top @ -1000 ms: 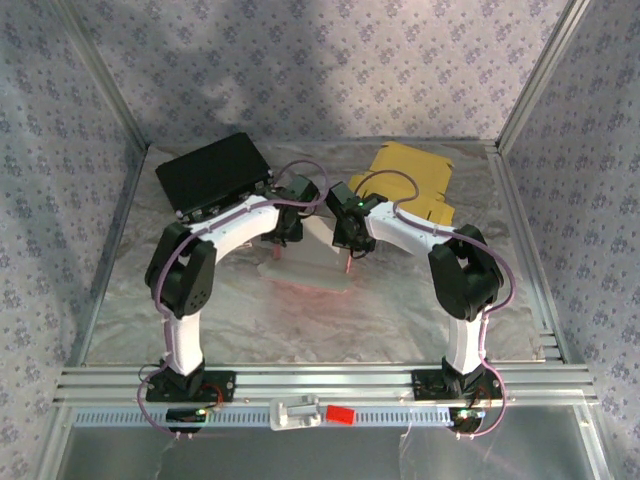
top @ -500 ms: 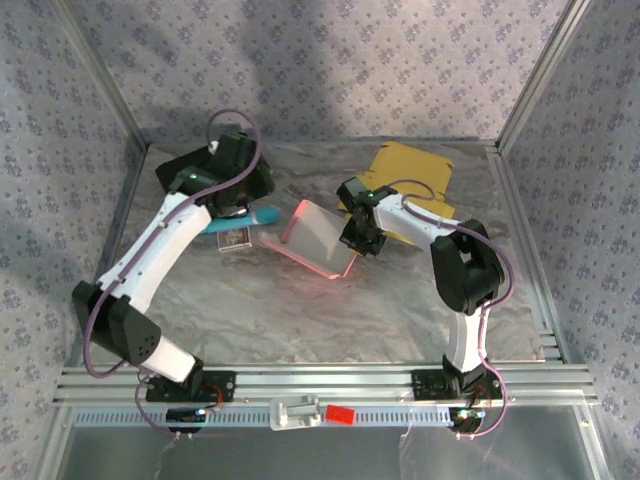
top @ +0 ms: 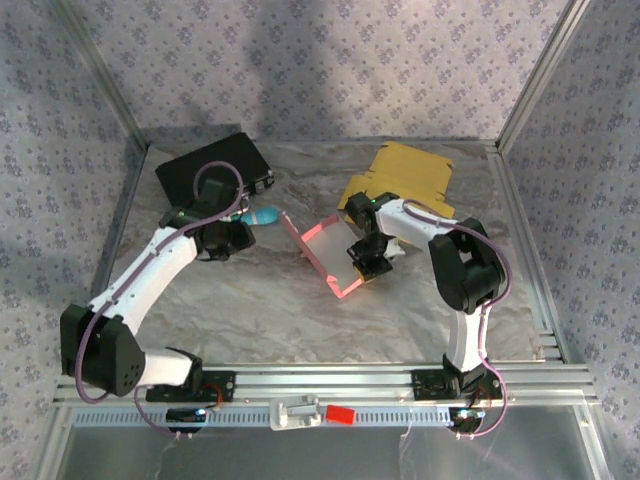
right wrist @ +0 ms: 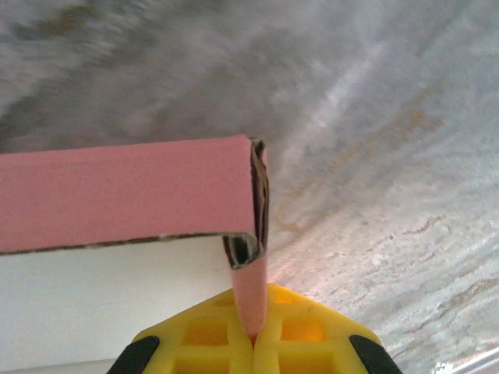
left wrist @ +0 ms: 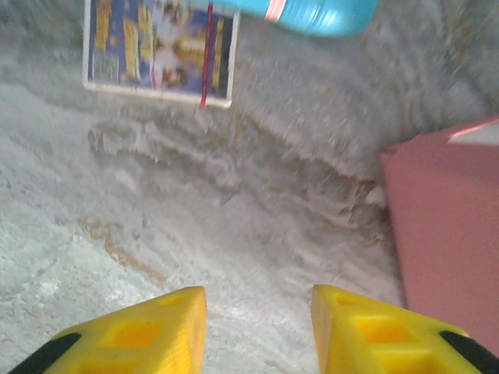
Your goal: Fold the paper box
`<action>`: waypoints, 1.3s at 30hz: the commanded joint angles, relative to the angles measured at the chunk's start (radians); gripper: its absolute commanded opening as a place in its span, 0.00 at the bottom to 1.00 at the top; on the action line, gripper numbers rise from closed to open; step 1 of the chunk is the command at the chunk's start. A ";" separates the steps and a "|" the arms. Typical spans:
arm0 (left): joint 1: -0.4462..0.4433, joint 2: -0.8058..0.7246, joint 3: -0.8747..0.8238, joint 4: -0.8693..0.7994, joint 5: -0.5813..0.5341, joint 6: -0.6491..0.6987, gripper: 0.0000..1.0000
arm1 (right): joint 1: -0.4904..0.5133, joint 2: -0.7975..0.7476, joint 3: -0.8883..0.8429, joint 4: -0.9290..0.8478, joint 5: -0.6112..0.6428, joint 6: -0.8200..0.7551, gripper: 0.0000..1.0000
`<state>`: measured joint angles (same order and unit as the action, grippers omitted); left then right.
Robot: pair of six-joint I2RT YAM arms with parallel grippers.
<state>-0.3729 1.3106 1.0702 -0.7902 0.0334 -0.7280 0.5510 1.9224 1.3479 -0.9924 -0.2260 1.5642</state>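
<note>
Pink box [right wrist: 117, 187] edge pinched in right claw [right wrist: 253, 339].

bottle [top: 264, 215] left of box [top: 322, 250], cardboard [top: 412, 176] behind

Left hand [left wrist: 259, 331] parted, arm reaching forward; right hand [right wrist: 253, 343] pinched closed, elbow bent

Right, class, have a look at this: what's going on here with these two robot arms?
The right fingers are shut on a flap of the pink paper box, holding it at a tilt near the middle of the table. The left fingers are open and empty, hovering beside the box, with a printed card and a blue tube just beyond them. The box looks only partly folded.
</note>
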 commanded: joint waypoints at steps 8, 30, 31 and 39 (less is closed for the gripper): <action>-0.059 -0.036 -0.202 0.243 0.218 -0.075 0.37 | 0.050 0.008 -0.099 0.098 -0.160 0.221 0.13; -0.133 0.085 -0.165 0.399 0.264 -0.178 0.36 | 0.223 -0.159 0.451 -0.046 0.054 -0.975 0.59; -0.133 0.084 -0.164 0.401 0.262 -0.179 0.36 | 0.245 -0.143 0.466 -0.060 0.020 -1.015 0.60; -0.133 0.081 -0.157 0.373 0.250 -0.171 0.36 | 0.299 0.026 0.657 -0.214 0.008 -1.151 0.57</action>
<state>-0.4999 1.3945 0.8890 -0.4072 0.2806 -0.8963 0.8600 1.9041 1.9522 -1.0939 -0.2157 0.5282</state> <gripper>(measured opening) 0.357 0.582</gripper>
